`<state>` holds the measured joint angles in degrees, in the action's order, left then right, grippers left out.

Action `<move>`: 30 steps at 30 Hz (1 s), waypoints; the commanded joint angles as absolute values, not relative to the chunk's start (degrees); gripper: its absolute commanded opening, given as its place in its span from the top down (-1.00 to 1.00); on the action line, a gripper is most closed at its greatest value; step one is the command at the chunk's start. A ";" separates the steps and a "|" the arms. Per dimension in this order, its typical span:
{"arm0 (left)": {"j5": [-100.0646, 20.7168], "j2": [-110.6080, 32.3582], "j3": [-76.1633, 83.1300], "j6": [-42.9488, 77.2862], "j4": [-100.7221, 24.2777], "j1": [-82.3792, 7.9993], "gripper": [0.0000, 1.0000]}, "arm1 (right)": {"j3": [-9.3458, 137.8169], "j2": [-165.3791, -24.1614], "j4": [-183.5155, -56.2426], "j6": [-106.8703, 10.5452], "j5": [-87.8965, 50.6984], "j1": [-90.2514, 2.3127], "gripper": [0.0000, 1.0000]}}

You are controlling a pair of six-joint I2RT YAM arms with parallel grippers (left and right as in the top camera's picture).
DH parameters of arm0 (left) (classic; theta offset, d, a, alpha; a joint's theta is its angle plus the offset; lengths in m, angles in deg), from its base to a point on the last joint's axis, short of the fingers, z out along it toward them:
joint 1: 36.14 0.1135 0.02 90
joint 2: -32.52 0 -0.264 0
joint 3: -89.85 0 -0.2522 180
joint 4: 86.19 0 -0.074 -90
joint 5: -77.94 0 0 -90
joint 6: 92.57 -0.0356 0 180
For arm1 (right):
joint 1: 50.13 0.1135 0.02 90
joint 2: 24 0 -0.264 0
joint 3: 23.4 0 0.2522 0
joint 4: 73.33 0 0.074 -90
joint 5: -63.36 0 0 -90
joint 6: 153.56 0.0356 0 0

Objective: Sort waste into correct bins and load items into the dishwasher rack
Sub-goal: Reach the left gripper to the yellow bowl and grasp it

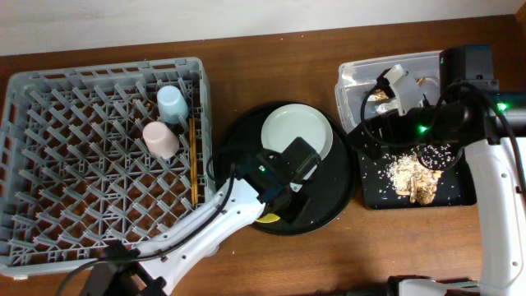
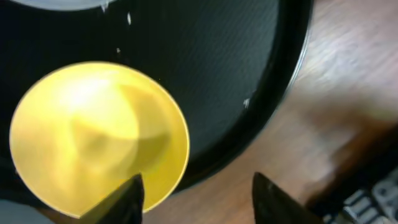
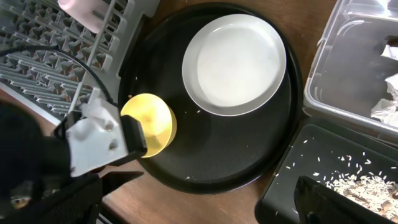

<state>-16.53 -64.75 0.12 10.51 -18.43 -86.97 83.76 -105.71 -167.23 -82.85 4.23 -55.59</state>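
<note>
The yellow bowl [image 2: 93, 137] sits on the large round black tray [image 1: 329, 193], beside the white plate [image 1: 296, 131]. My left gripper [image 2: 199, 199] is open, with one finger over the bowl's rim and the other over the table; it mostly hides the bowl in the overhead view [image 1: 267, 218]. My right gripper [image 3: 214, 190] is open and empty, between the round tray and the shallow black tray [image 1: 378, 193], which holds beige food scraps [image 1: 415, 177]. A white napkin [image 3: 385, 106] lies in the clear tub [image 1: 353, 74]. The blue cup [image 1: 173, 103], pink cup [image 1: 160, 140] and chopsticks [image 1: 192, 160] are in the grey rack [image 1: 49, 164].
The rack fills the left side of the table. The round tray lies between the rack and the two bins. The right arm [image 1: 493, 164] reaches in over the bins from the right edge. Bare wood shows along the front edge [image 1: 370, 247].
</note>
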 commanded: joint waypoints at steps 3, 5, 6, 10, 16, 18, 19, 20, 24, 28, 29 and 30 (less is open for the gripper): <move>-15.19 -64.25 -7.73 10.47 -26.93 -86.73 0.17 | 83.52 -105.82 -167.17 -82.76 3.92 -55.78 -0.98; -15.22 -64.25 -10.05 10.47 -30.32 -86.73 0.18 | 83.52 -105.82 -167.17 -82.76 3.90 -55.78 -0.98; -15.22 -64.25 -11.23 10.47 -31.63 -86.77 0.20 | 83.52 -105.82 -167.17 -82.76 3.90 -55.78 -0.97; -15.19 -64.25 -15.10 10.49 -34.15 -86.77 0.38 | 83.52 -105.82 -167.17 -82.76 3.90 -55.78 -0.98; -15.22 -64.25 -18.44 10.47 -37.36 -86.77 0.39 | 83.52 -105.82 -167.17 -82.76 3.92 -55.78 -0.97; -15.26 -64.25 -18.44 10.49 -37.16 -86.77 0.40 | 83.52 -105.82 -167.17 -82.76 3.90 -55.78 -0.97; -15.28 -64.25 -18.44 10.49 -36.53 -86.77 0.40 | 83.52 -105.82 -167.17 -82.76 3.90 -55.78 -0.97; -15.74 -64.25 -18.44 10.49 -36.00 -86.77 0.40 | 83.52 -105.82 -167.17 -82.76 3.90 -55.78 -0.97; -15.83 -64.25 -18.44 10.49 -35.83 -86.77 0.43 | 83.52 -105.82 -167.17 -82.76 3.90 -55.78 -0.97; -15.61 -64.25 -18.44 10.47 -36.42 -86.77 0.77 | 83.52 -105.82 -167.17 -82.76 3.90 -55.78 -0.97; -15.61 -64.25 -18.44 10.47 -36.64 -86.77 0.81 | 83.52 -105.82 -167.17 -82.76 3.90 -55.78 -0.98; -15.61 -64.25 -18.44 10.47 -36.68 -86.77 0.99 | 83.52 -105.82 -167.17 -82.76 3.92 -55.78 -0.97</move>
<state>-15.57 -64.75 -18.02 10.47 -36.90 -86.97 83.76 -105.71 -167.25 -82.87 4.21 -55.59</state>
